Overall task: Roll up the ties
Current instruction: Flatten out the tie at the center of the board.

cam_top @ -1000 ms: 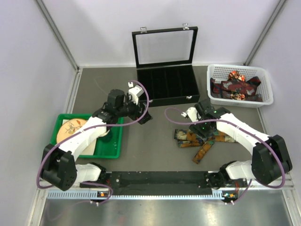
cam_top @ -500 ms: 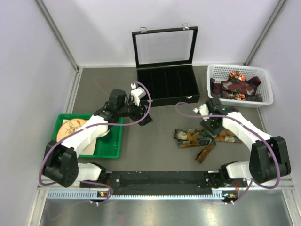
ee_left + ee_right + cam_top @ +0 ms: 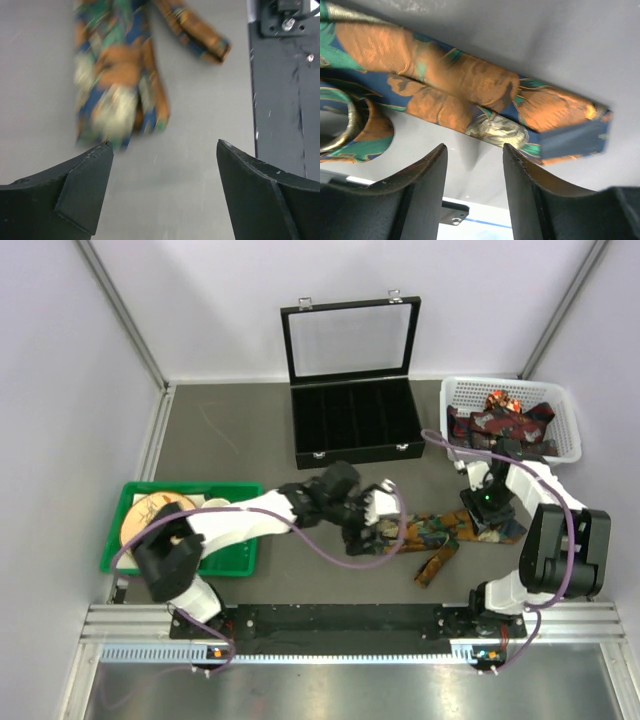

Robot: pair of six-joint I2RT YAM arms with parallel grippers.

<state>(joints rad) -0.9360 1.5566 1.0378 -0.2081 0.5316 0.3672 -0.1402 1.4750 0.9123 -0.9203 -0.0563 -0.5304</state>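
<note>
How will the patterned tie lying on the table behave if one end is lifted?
Probably floppy: the tie lies flat, folded over itself. Likely light, being thin fabric, so the rest should trail along. Its sheen hints it may slip.

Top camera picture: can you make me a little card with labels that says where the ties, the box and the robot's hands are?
loose tie: unrolled, lying flat in front of the black case
left gripper: open, holding nothing, close to the tie's left end
right gripper: open, just above the tie's right end
black case: lid standing up, behind the tie
white basket: back right corner
more ties: heaped in the basket
green tray: front left, the left arm reaches across it
</note>
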